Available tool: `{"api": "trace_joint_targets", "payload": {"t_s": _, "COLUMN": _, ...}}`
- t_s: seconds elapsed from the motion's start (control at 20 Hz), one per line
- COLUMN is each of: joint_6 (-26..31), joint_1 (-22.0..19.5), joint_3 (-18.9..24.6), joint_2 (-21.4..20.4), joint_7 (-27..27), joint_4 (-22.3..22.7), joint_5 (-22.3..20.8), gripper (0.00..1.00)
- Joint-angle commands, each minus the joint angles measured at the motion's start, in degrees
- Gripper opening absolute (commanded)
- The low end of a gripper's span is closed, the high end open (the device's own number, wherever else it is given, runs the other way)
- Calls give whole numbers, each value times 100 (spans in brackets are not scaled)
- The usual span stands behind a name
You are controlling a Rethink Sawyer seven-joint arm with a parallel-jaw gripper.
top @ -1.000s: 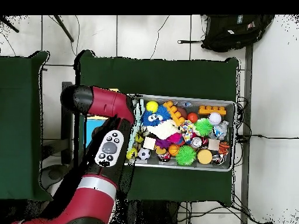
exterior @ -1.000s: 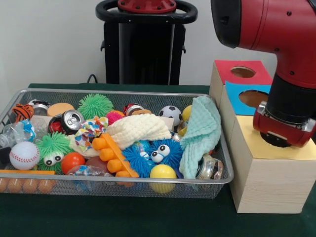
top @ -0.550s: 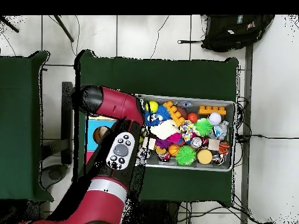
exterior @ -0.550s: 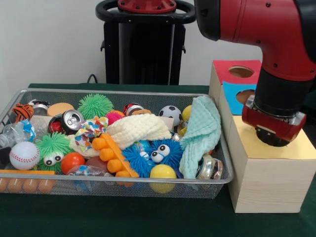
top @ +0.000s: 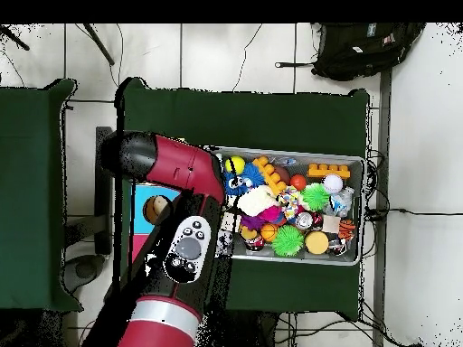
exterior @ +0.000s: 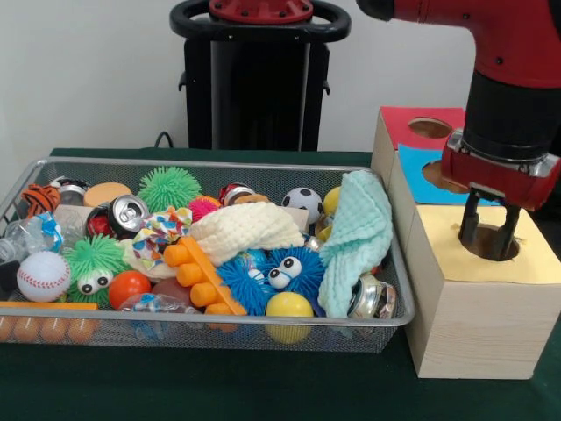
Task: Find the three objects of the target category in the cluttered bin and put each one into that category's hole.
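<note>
The gripper is hanging over the yellow-topped box at the right of the wire bin, its two dark fingers pointing straight down at the round hole in the yellow top. The fingers are standing a little apart, with a clear gap between them, and nothing is showing between them; their tips are sitting at or just inside the rim of the hole. The red wrist above them is covering part of the blue-topped box behind, and the red-topped box is sitting farther back still.

The bin is lying just beside the boxes, full of mixed things: a pale green cloth draped over its right end, a cream cloth, a blue fuzzy toy with eyes, a yellow ball, a baseball, a small soccer ball, a drink can and an orange plastic piece.

In the overhead view the arm is hiding the gripper.
</note>
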Motion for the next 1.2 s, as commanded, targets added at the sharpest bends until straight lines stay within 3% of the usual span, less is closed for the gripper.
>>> {"api": "trace_joint_targets", "payload": {"t_s": 0.05, "joint_6": -98, "joint_1": -237, "joint_3": 508, "joint_2": -332, "joint_7": 578, "joint_4": 617, "joint_5": -149, "gripper": 100}}
{"api": "trace_joint_targets", "payload": {"t_s": 0.35, "joint_6": 173, "joint_1": -228, "joint_3": 439, "joint_2": -447, "joint_7": 662, "joint_4": 521, "joint_5": -187, "gripper": 100}}
{"api": "trace_joint_targets", "payload": {"t_s": 0.7, "joint_6": 557, "joint_1": -174, "joint_3": 356, "joint_2": -881, "joint_7": 582, "joint_4": 709, "joint_5": -279, "gripper": 100}}
{"api": "trace_joint_targets", "payload": {"t_s": 1.2, "joint_6": 591, "joint_1": -573, "joint_3": 397, "joint_2": -1391, "joint_7": -109, "joint_4": 1178, "joint_5": -704, "gripper": 100}}
